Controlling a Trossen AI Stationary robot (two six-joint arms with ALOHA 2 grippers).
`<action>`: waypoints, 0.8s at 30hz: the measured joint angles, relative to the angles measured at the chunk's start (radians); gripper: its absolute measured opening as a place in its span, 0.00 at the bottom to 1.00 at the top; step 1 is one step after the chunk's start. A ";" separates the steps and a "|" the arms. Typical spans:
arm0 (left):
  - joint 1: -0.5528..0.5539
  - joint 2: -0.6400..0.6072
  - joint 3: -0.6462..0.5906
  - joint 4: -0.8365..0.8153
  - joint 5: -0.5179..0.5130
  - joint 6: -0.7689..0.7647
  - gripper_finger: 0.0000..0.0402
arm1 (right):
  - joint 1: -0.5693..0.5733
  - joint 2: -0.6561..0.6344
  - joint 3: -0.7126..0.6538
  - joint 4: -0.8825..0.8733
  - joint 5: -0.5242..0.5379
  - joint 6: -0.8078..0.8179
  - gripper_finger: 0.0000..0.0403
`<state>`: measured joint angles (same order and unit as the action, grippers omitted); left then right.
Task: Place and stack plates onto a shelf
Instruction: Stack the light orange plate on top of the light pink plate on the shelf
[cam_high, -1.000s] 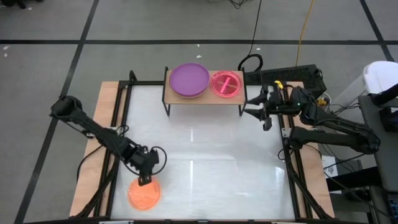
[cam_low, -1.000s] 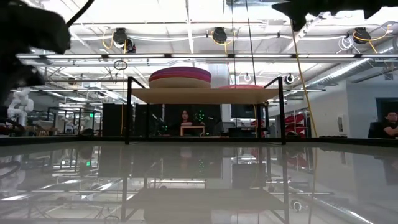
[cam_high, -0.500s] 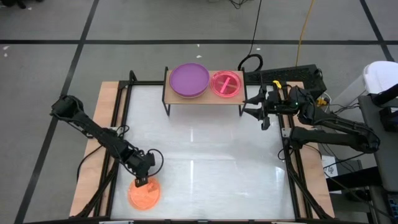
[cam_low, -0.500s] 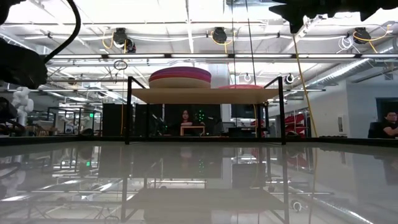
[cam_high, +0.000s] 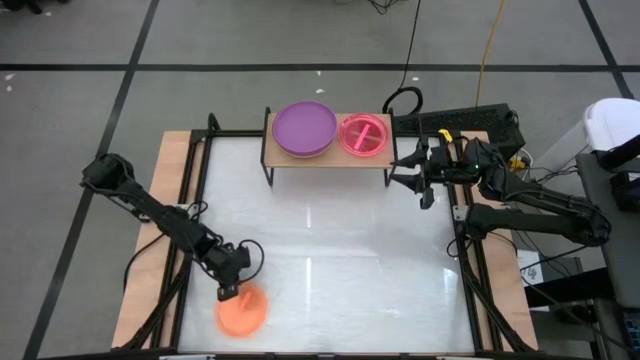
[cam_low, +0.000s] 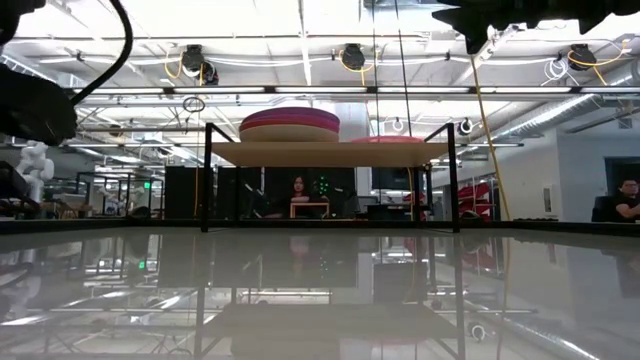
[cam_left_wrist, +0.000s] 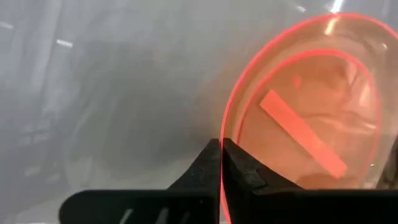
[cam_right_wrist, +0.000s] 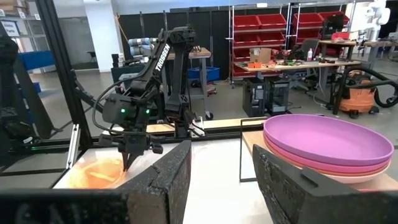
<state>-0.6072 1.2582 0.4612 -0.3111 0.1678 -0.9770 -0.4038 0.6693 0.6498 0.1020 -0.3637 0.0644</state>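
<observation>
An orange see-through plate (cam_high: 242, 312) is at the table's near left; my left gripper (cam_high: 228, 292) is shut on its rim. The shelf (cam_high: 325, 160) stands at the far edge on thin black legs. On it rest a stack of plates with a purple one on top (cam_high: 305, 128) and a pink see-through plate (cam_high: 364, 135) to the stack's right. My right gripper (cam_high: 408, 172) waits open just off the shelf's right end, nothing between its fingers (cam_right_wrist: 217, 174). My left gripper pinches the orange plate's rim (cam_left_wrist: 225, 124) between its two shut fingers, one inside the plate and one outside. It has the rim's far left part (cam_high: 231, 298), and the fingers come down on it from above. Whether the plate is off the table I cannot tell.
A black frame (cam_high: 200, 170) runs along the white tabletop's edges. A black power strip and cables (cam_high: 455, 120) lie beyond the table's far right corner. The middle of the tabletop (cam_high: 320, 250) is bare.
My left gripper has come down a little toward the near edge and taken hold of the orange plate's rim. The plate has shifted a little toward the table's right.
</observation>
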 joint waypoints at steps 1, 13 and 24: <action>0.008 0.001 0.000 0.015 -0.001 0.012 0.01 | 0.000 0.000 0.000 0.001 0.000 0.000 0.39; 0.304 0.001 0.247 0.036 -0.153 0.594 0.00 | 0.000 0.000 0.000 0.174 0.000 0.030 0.39; 0.723 0.001 0.551 0.232 -0.307 1.109 0.00 | 0.000 -0.001 0.000 0.230 0.000 0.073 0.39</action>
<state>0.1160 1.2587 1.0124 -0.0790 -0.1392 0.1318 -0.4038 0.6685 0.6498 0.3325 -0.3637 0.1375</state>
